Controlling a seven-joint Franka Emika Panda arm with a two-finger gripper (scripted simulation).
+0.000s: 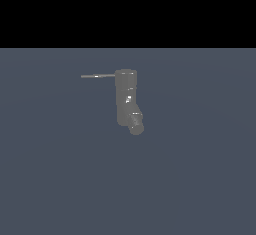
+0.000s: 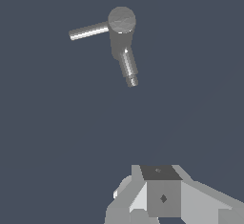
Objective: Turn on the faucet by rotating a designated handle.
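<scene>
**Faucet handle: handling notes before contact**

Position. The faucet [image 1: 126, 96] stands alone on a plain grey-blue floor [image 1: 200, 179], near the middle of the exterior view. It is a dark grey upright cylinder with a short angled spout [image 1: 135, 123] at its base, pointing toward the near side. The handle [image 1: 97, 76] is 1 thin straight rod leaving the top of the body sideways, toward the exterior view's left. In the wrist view I see the same faucet [image 2: 121, 27] from above, round cap uppermost, with the handle [image 2: 88, 31] and the spout [image 2: 128, 66] splayed apart at a wide angle.

My state. My gripper [image 2: 157, 194] shows only as pale blocky parts at the edge of the wrist view, well apart from the faucet. The fingertips are in frame, but I cannot tell whether my fingers are open or closed. Nothing is held that I can see. I do not appear in the exterior view.

Handling judgement. Body and rod look rigid, metal-like, with glints suggesting a smooth, possibly slippery surface. The body is presumably fixed; only the rod should turn about the upright axis. Best contact: near the rod's free end, for leverage, pushing sideways rather than pinching. Risk: sliding off the thin rod.

Markings. No brands, labels or writing readable on anything.
</scene>
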